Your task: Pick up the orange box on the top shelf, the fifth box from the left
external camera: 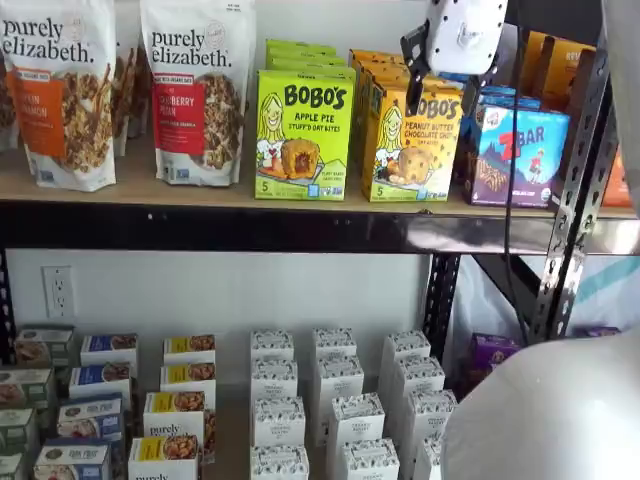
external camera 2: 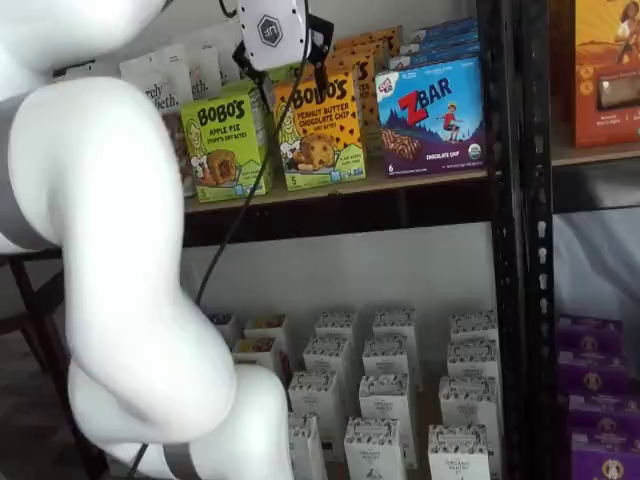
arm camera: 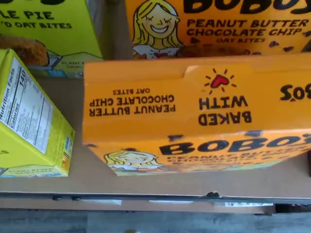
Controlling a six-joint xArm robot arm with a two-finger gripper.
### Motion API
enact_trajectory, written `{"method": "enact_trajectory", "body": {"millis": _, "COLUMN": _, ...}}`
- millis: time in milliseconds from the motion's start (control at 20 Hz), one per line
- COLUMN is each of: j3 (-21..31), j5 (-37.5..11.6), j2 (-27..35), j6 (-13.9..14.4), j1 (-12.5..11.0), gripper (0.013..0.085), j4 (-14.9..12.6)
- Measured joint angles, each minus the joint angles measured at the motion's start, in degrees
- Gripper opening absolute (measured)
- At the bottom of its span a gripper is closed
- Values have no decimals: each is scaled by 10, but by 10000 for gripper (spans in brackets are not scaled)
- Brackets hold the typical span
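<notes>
The orange box (arm camera: 194, 102) fills the wrist view, its top flap reading "BAKED WITH" toward the camera, with another alike (arm camera: 218, 24) behind it. In both shelf views it (external camera: 412, 150) (external camera 2: 318, 130) stands at the front of its row on the top shelf (external camera: 200, 190) (external camera 2: 430, 180), between a lime-green box and a blue box. My gripper (external camera: 442, 90) (external camera 2: 285, 65) hangs just over the box's top edge. Its two black fingers show a plain gap and hold nothing. One finger (external camera: 414, 70) overlaps the box's upper left; the other is at its upper right.
A lime-green Apple Pie box (external camera: 303, 135) (arm camera: 29, 111) stands close on the left, a blue ZBar box (external camera: 520, 155) (external camera 2: 430, 115) close on the right. Granola bags (external camera: 195, 90) stand farther left. A black upright (external camera: 575, 200) is at the right. White cartons (external camera: 330, 400) fill the lower level.
</notes>
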Motion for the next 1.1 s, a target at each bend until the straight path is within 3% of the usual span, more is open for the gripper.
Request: {"method": "enact_trajectory", "body": {"millis": 1100, "j3": -10, "j5": 13, "j2": 14, "j6": 14, "j1": 13, "gripper": 850, "j4": -23}}
